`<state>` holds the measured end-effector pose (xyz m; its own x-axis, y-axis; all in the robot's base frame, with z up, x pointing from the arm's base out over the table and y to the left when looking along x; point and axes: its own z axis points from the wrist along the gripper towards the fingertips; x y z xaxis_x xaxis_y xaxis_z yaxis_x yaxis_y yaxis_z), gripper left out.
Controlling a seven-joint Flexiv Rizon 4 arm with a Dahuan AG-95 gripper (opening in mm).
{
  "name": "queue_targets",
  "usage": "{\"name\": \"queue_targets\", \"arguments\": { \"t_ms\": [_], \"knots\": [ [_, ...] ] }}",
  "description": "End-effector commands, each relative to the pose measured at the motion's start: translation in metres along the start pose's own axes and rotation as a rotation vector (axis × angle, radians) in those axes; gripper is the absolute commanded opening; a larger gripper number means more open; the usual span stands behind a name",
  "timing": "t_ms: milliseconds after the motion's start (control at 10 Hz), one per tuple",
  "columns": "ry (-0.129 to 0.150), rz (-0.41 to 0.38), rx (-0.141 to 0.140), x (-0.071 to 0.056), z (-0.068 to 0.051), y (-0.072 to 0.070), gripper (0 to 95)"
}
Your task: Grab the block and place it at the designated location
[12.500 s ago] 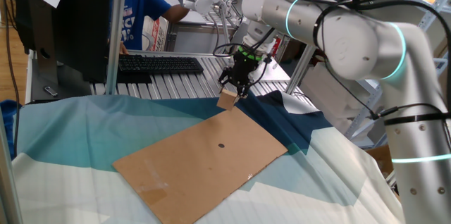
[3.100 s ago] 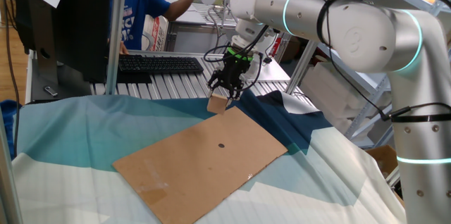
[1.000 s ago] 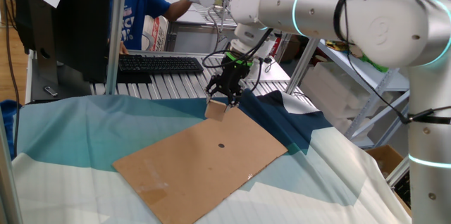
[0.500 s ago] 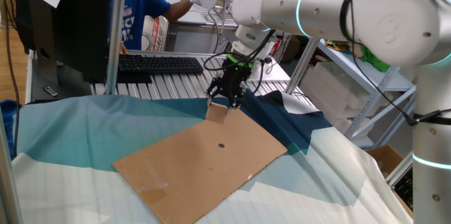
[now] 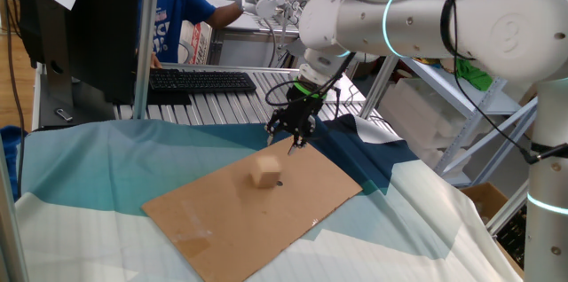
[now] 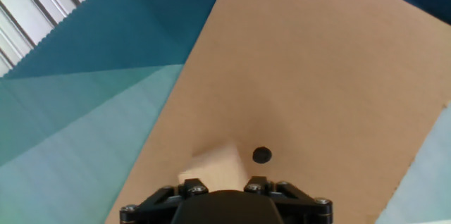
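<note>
A small tan wooden block [image 5: 264, 172] rests on the brown cardboard sheet [image 5: 222, 220], just left of a black dot [image 5: 278, 183] marked on it. My gripper [image 5: 291, 137] hangs above and behind the block, open, with nothing between its fingers and a clear gap down to the block. In the hand view the block [image 6: 215, 166] shows just beyond the gripper's black body [image 6: 225, 206], beside the black dot [image 6: 261, 156] on the cardboard [image 6: 317, 76]. The fingertips themselves are hidden there.
Teal cloth [image 5: 89, 167] covers the table, with a dark blue cloth [image 5: 355, 144] bunched at the cardboard's far right corner. A black keyboard [image 5: 200, 81] lies behind on a ribbed rack. A person in a blue shirt [image 5: 177, 11] stands at the back.
The block has left the gripper and now lies on the cardboard by the dot. The gripper has opened and shifted slightly down.
</note>
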<state>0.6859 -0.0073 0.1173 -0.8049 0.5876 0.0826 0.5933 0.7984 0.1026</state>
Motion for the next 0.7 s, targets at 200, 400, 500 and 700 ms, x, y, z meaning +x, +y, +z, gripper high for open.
{"name": "queue_targets", "arguments": {
  "t_ms": [200, 400, 500, 700],
  "knots": [
    [0.009, -0.026, 0.001, 0.0001, -0.0006, 0.0004, 0.0],
    [0.019, -0.021, 0.010, 0.0001, -0.0005, 0.0004, 0.0],
    [0.029, -0.011, 0.019, 0.0002, -0.0005, 0.0005, 0.0],
    [0.033, 0.050, 0.011, 0.0005, -0.0004, 0.0008, 0.0]
  ]
}}
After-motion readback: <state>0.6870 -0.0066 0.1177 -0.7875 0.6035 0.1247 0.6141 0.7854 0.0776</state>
